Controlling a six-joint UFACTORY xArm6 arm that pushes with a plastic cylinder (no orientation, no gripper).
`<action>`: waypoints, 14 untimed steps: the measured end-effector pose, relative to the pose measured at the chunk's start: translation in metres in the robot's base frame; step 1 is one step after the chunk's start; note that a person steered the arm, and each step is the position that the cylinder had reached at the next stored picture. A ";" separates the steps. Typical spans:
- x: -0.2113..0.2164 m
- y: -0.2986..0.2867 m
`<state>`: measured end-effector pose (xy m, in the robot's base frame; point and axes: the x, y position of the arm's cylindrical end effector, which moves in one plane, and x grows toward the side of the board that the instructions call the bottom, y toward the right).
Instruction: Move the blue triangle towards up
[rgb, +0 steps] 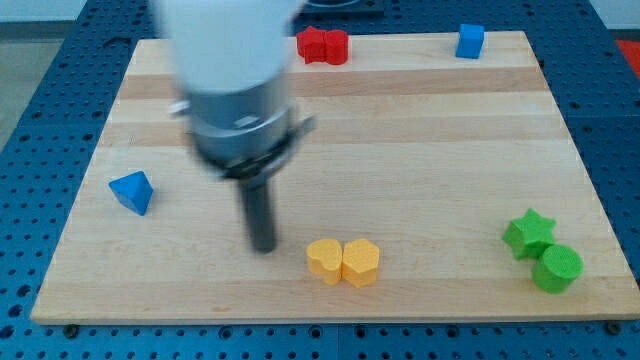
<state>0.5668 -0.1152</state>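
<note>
The board (420, 150) I work on looks like pale wood, made of long glued strips with fine grain, smooth and with a soft satin finish. Around it the table surface (30, 120) is blue, matt, with a regular pattern of small holes; it may be painted metal, but I cannot tell for sure.

The blocks look like matt plastic or painted wood, with smooth faces: the blue triangle (132, 191), the blue cube (470, 41), the red blocks (322, 46), the two yellow blocks (343, 262), the green star (529, 233) and the green cylinder (557, 268).

My rod is dark and matt down to my tip (263, 247). The arm body (230, 70) above is blurred, light grey and slightly glossy.
</note>
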 end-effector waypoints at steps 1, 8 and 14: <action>0.023 -0.137; -0.019 -0.138; -0.145 0.049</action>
<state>0.4222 -0.0660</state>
